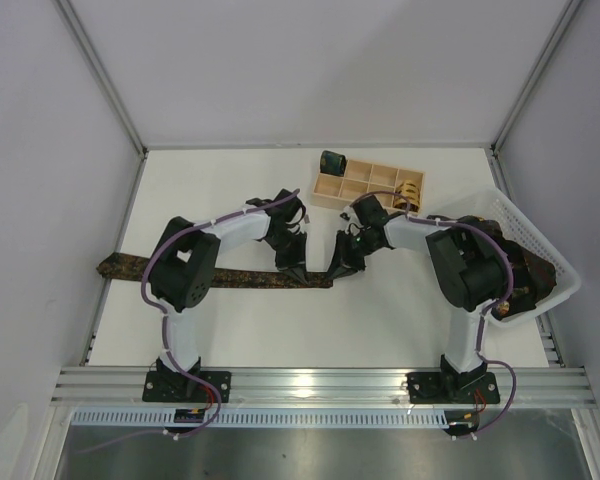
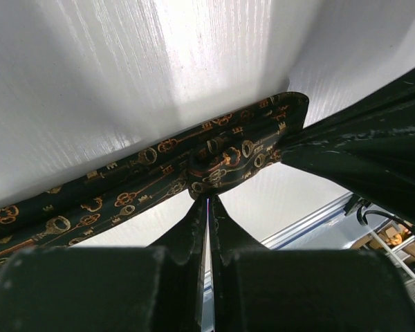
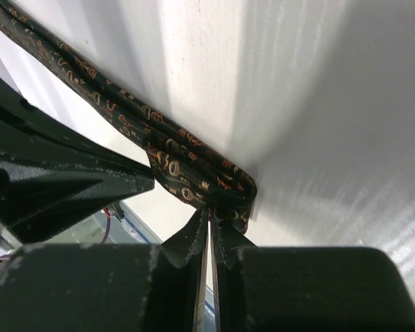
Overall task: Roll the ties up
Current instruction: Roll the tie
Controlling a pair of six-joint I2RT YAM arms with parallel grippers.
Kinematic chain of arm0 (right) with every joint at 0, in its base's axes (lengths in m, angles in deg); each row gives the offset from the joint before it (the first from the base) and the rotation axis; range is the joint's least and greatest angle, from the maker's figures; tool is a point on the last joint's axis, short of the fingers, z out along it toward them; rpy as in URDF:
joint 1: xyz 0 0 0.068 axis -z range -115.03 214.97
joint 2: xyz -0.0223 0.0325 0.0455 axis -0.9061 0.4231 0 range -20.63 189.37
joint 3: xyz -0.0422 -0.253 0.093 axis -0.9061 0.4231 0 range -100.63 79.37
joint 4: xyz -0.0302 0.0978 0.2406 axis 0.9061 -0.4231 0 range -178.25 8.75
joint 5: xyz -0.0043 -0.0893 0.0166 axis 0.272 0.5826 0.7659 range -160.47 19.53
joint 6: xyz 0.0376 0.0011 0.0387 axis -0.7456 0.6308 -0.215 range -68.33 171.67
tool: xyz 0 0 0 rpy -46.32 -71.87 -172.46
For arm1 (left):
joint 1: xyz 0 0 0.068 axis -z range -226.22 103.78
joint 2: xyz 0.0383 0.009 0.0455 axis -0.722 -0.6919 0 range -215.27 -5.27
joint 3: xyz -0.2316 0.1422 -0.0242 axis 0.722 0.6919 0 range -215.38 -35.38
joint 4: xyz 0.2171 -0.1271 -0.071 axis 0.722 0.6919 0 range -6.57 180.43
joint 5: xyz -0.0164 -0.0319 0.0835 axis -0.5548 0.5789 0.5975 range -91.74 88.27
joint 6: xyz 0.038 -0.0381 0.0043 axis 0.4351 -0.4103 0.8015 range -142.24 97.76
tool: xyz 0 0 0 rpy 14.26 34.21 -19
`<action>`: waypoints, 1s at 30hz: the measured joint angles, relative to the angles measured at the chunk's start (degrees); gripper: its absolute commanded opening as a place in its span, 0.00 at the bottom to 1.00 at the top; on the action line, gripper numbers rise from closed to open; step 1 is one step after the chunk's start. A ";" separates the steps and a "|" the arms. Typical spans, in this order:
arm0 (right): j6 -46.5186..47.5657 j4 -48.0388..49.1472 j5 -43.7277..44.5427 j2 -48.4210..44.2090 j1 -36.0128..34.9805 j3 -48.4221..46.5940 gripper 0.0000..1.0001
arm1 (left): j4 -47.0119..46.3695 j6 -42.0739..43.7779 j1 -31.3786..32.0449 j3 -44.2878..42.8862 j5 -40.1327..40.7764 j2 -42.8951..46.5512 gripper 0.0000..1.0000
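A long dark tie (image 1: 210, 274) with a gold key pattern lies flat across the table, its wide end at the left. Its narrow end is folded back on itself (image 2: 242, 146) (image 3: 206, 178). My left gripper (image 1: 296, 268) (image 2: 209, 198) is shut on the near edge of that fold. My right gripper (image 1: 340, 268) (image 3: 211, 211) is shut on the fold's tip, right beside the left one. A tan-gold rolled tie (image 1: 410, 190) sits in the tray's right end. A dark green rolled tie (image 1: 332, 160) stands by the tray's far left corner.
The pale wooden compartment tray (image 1: 365, 186) lies just behind both grippers. A white mesh basket (image 1: 540, 240) with more dark ties (image 1: 525, 270) stands at the right edge, partly behind my right arm. An aluminium rail (image 1: 320, 382) runs along the near edge.
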 measured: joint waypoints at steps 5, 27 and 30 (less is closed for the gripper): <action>-0.39 -0.09 0.39 -3.17 1.09 1.86 0.16 | -0.28 0.07 0.00 0.00 0.04 -0.59 0.06; 3.39 5.09 -4.44 -0.17 2.23 3.91 0.45 | -0.22 0.44 -0.33 -0.55 -0.44 -2.82 0.06; 3.41 5.99 -5.33 0.28 1.70 3.91 0.42 | -0.22 0.46 -0.35 -0.55 -0.44 -2.82 0.06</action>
